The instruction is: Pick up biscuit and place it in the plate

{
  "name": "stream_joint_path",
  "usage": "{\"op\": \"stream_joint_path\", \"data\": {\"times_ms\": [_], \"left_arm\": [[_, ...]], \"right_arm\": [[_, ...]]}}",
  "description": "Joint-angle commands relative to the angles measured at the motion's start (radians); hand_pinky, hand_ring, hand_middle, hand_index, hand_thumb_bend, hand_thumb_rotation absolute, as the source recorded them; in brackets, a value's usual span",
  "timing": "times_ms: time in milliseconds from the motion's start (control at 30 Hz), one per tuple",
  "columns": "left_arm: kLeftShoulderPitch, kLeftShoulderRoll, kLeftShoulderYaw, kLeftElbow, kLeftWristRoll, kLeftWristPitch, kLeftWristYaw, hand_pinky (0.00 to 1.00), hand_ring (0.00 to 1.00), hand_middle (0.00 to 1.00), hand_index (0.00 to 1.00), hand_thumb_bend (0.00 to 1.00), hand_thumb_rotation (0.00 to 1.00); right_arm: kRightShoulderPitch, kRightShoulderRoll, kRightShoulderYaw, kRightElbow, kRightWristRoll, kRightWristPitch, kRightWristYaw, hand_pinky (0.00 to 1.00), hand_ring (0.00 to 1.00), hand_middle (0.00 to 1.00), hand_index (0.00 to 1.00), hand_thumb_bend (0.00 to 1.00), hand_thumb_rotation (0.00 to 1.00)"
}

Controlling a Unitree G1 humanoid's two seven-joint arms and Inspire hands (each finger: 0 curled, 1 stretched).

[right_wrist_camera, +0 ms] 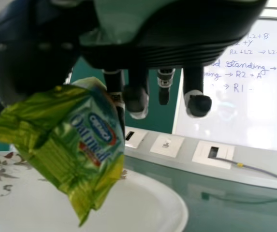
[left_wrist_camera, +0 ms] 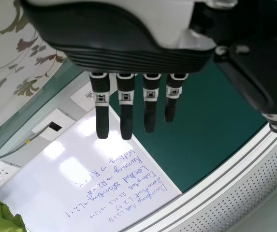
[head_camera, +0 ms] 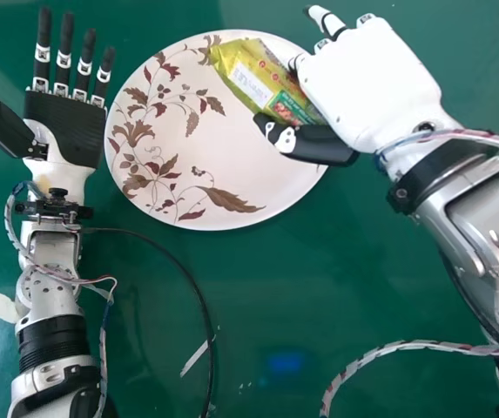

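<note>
The white-and-black right hand (head_camera: 367,83) grips the yellow-green foil biscuit packet (head_camera: 262,83) between thumb and fingers, its long axis slanting out leftward; beneath the packet lies the round white leaf-patterned plate (head_camera: 223,161).

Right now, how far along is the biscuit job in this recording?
Picking up looks done: the biscuit packet is in the right hand, gripped between thumb and fingers. Carrying looks done too, with the packet held over the plate. Apparently left: lowering it onto the plate and letting go.
</note>
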Motion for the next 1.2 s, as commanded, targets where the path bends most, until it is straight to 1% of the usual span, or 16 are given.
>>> {"op": "stream_joint_path", "data": {"times_ms": [0, 67, 200, 333, 433, 533, 633, 767, 900, 1000, 1067, 1167], "left_arm": [[0.074, -0.044, -0.003, 0.080, -0.003, 0.023, 0.001, 0.72, 0.77, 0.85, 0.92, 1.00, 0.72], [0.074, -0.044, -0.004, 0.082, 0.000, 0.018, -0.005, 0.71, 0.77, 0.85, 0.91, 1.00, 0.72], [0.074, -0.048, -0.007, 0.084, 0.012, 0.001, -0.003, 0.74, 0.79, 0.86, 0.92, 1.00, 0.72], [0.077, -0.048, -0.010, 0.080, 0.015, 0.002, 0.000, 0.71, 0.77, 0.86, 0.91, 1.00, 0.71], [0.075, -0.045, -0.011, 0.088, 0.023, -0.008, -0.006, 0.71, 0.77, 0.86, 0.91, 1.00, 0.71], [0.077, -0.047, -0.010, 0.087, 0.020, -0.005, -0.003, 0.73, 0.77, 0.86, 0.91, 1.00, 0.69], [0.081, -0.052, -0.010, 0.076, 0.015, 0.008, 0.008, 0.71, 0.76, 0.85, 0.90, 1.00, 0.68], [0.081, -0.049, -0.010, 0.083, 0.021, 0.004, 0.007, 0.73, 0.77, 0.86, 0.92, 1.00, 0.68], [0.079, -0.046, -0.008, 0.097, 0.022, 0.010, 0.004, 0.73, 0.77, 0.86, 0.92, 1.00, 0.66], [0.083, -0.051, -0.010, 0.087, 0.023, 0.015, 0.011, 0.74, 0.78, 0.86, 0.92, 1.00, 0.65], [0.082, -0.050, -0.008, 0.089, 0.022, 0.016, 0.011, 0.73, 0.77, 0.86, 0.91, 1.00, 0.65], [0.082, -0.048, -0.005, 0.090, 0.020, 0.024, 0.021, 0.73, 0.77, 0.86, 0.91, 1.00, 0.65]], "right_arm": [[0.006, 0.009, 0.021, 0.001, 0.003, -0.011, -0.015, 0.03, 0.00, 0.01, 0.08, 0.00, 0.00], [0.004, 0.011, 0.031, 0.008, 0.002, -0.015, -0.022, 0.03, 0.00, 0.01, 0.07, 0.00, 0.00], [-0.006, 0.021, 0.054, 0.015, 0.003, -0.013, -0.002, 0.03, 0.00, 0.00, 0.07, 0.00, 0.00], [-0.008, 0.023, 0.072, 0.028, -0.003, -0.022, -0.015, 0.03, 0.00, 0.00, 0.07, 0.00, 0.00], [-0.005, 0.021, 0.082, 0.038, -0.009, -0.029, -0.028, 0.03, 0.00, 0.00, 0.07, 0.00, 0.00], [-0.002, 0.024, 0.091, 0.047, -0.009, -0.031, -0.037, 0.03, 0.00, 0.00, 0.07, 0.00, 0.00], [0.000, 0.017, 0.100, 0.058, -0.010, -0.041, -0.048, 0.03, 0.00, 0.00, 0.07, 0.00, 0.00], [-0.002, 0.012, 0.111, 0.069, -0.008, -0.042, -0.029, 0.03, 0.00, 0.00, 0.07, 0.00, 0.00], [-0.009, 0.006, 0.121, 0.090, -0.010, -0.046, -0.022, 0.03, 0.00, 0.01, 0.07, 0.00, 0.00], [-0.010, 0.011, 0.128, 0.105, -0.009, -0.044, -0.020, 0.03, 0.00, 0.00, 0.07, 0.00, 0.00], [-0.009, 0.012, 0.133, 0.113, -0.010, -0.045, -0.025, 0.03, 0.00, 0.00, 0.07, 0.00, 0.00], [-0.010, 0.017, 0.140, 0.122, -0.007, -0.038, -0.015, 0.03, 0.00, 0.00, 0.07, 0.00, 0.00]]}}
